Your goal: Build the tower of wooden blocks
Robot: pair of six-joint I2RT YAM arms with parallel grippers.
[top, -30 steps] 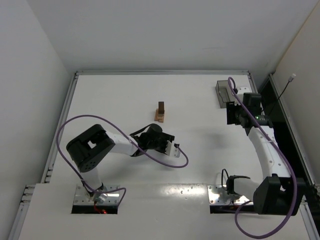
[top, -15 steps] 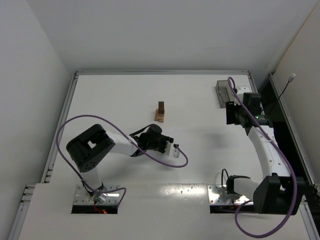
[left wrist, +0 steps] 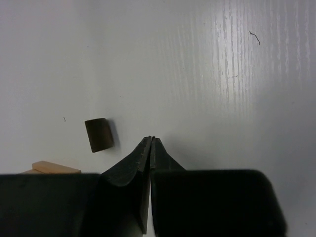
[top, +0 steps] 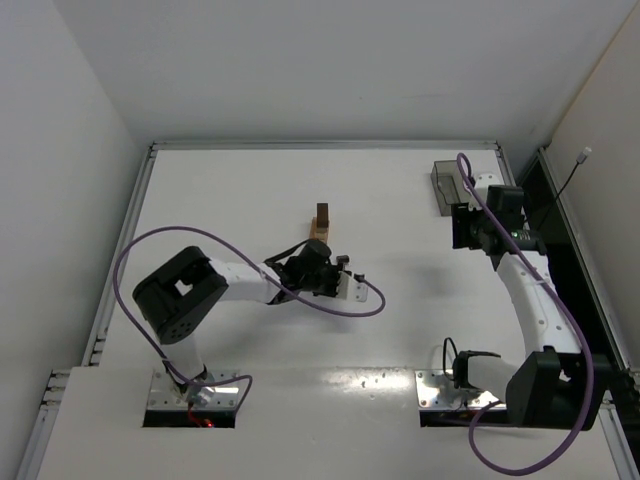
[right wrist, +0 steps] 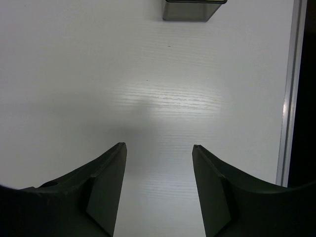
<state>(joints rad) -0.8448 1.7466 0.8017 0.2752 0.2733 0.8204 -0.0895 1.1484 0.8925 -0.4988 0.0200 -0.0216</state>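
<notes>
Overhead, the wood blocks sit close together at mid-frame, just above the left gripper (top: 350, 289), the nearer one. The right gripper (top: 462, 227) hangs well apart at the right, by the dark tray (top: 444, 186). From the left wrist, the fingers (left wrist: 140, 163) press together on nothing, with a dark brown cube (left wrist: 98, 135) just left of their tips. From the right wrist, the jaws spread wide above the white table (right wrist: 163, 98).

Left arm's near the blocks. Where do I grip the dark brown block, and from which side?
Come straight down from above and pinch the dark brown block across two opposite side faces, near its top. It stands upright and narrow, close by the light tan block, so a sideways approach would probably knock it. The left gripper is shut; open it first.
</notes>
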